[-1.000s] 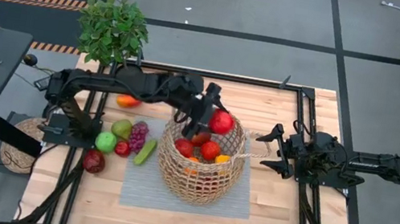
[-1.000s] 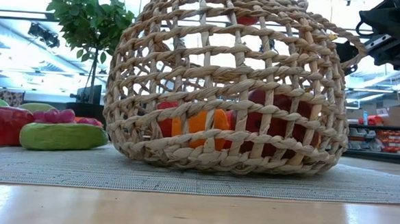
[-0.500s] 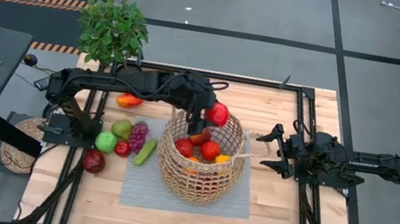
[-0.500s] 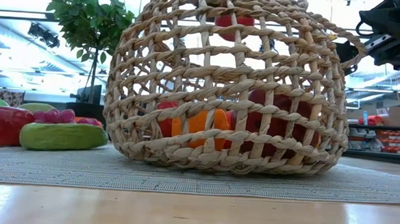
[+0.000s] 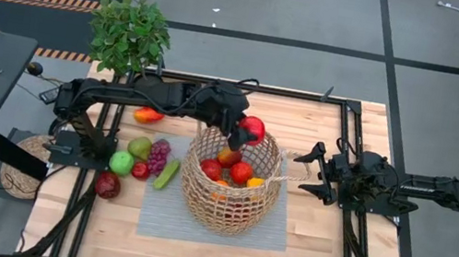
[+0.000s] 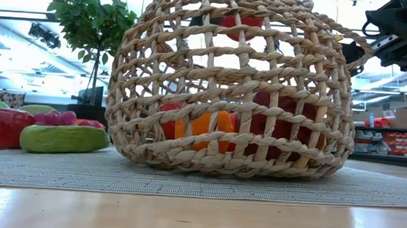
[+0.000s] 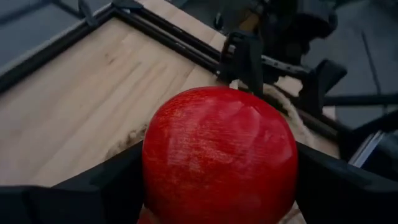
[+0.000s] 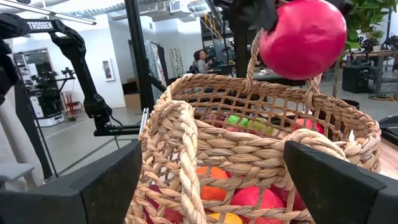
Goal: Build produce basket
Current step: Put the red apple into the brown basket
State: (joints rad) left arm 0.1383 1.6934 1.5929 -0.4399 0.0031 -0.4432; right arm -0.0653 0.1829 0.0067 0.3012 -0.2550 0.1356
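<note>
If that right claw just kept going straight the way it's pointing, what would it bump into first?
The right gripper, open, points at the basket; its near loop handle sits right between the fingers, so it would likely meet that handle first, then the woven wall.

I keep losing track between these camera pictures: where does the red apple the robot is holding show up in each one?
High view: red apple in the left gripper, over the basket's back rim.
Low view: red patch near the top, behind the weave.
Left wrist view: fills the centre.
Right wrist view: upper right, above the basket.
Shared landmark: the basket.
</note>
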